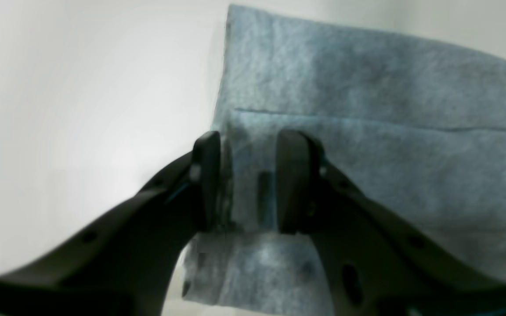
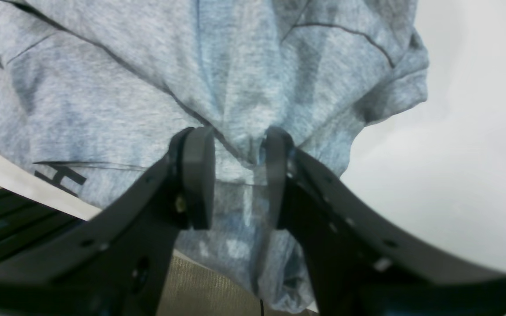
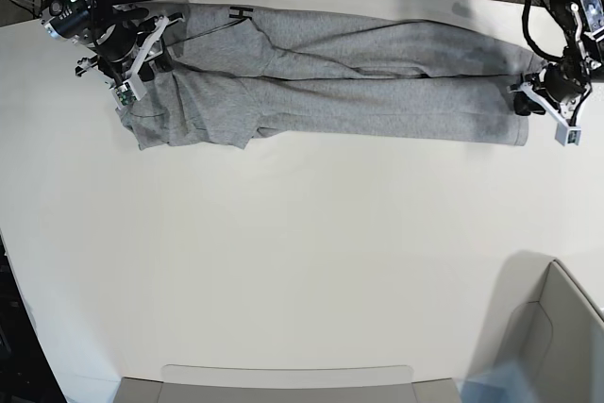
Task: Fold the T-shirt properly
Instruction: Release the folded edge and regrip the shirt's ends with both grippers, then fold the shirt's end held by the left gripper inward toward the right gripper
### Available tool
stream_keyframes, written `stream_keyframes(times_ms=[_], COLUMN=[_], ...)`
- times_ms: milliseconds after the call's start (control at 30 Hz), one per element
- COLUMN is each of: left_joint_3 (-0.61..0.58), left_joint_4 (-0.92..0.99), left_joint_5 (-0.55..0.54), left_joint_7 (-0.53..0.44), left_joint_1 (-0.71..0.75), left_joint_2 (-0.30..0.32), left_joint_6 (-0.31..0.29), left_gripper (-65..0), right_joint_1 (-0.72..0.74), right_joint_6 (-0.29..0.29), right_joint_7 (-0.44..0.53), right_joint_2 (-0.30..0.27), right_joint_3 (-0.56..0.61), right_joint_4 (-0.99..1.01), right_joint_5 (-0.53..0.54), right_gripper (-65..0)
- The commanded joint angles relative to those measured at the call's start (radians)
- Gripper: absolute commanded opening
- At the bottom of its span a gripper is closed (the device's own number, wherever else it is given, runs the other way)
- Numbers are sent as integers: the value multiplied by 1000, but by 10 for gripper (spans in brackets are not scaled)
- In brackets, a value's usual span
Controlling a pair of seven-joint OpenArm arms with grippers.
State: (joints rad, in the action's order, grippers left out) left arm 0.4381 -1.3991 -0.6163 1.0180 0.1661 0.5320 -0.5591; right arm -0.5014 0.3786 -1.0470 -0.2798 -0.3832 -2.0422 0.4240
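The T-shirt point(image 3: 340, 77) lies along the far edge of the table point(image 3: 283, 261), folded lengthwise into a long narrow band. Each arm works one end so the band can be handled evenly. The left gripper point(image 1: 244, 182) hovers over the hem corner with its fingers apart and no cloth between them. The right gripper point(image 2: 240, 177) stands at the bunched sleeve end, fingers also apart above the fabric. Judged from this placement, a crosswise fold comes next.
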Motion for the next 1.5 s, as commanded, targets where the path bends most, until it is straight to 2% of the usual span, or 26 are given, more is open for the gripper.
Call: stream_keyframes(times_ms=[0, 333, 467, 667, 867, 967, 1000, 1100, 1333, 1467], left_joint_3=[-3, -5, -5, -9, -158, -200, -206, -200, -193, -61], left_joint_4=[4, 93, 96, 151, 171, 172, 174, 188, 231, 235], left_joint_5=[-1, 19, 17, 17, 9, 9, 9, 11, 11, 11], left_joint_7=[-32, -55, -57, -51, -49, -49, -49, -49, -61, -60], left_joint_1=[-7, -7, -7, -7, 0, 0, 0, -6, -13, -55], left_joint_2=[21, 21, 46, 47, 43, 43, 41, 41, 44, 43], left_joint_6=[-2, -2, -2, -2, -25, -108, -126, -131, -138, -139], left_gripper=[-427, -427, -427, -427, -429, -473, -512, -650, -650, -650], right_joint_1=[2, 2, 2, 4, 17, 23, 23, 23, 39, 39], right_joint_6=[4, 4, 4, 4, 4, 4, 4, 4, 4, 4], right_joint_7=[18, 18, 18, 18, 18, 18, 18, 18, 18, 18], right_joint_2=[-14, -17, -17, -19, -19, -19, -19, -19, -19, -19], right_joint_3=[-4, -4, -4, -6, -6, -6, -7, -7, -7, -7], right_joint_4=[-15, -15, -15, -15, -13, -13, -13, -13, -13, -13], right_joint_5=[13, 13, 13, 13, 13, 13, 13, 13, 13, 13], right_gripper=[-446, -446, -446, -446, -446, -446, -446, -446, -446, -446])
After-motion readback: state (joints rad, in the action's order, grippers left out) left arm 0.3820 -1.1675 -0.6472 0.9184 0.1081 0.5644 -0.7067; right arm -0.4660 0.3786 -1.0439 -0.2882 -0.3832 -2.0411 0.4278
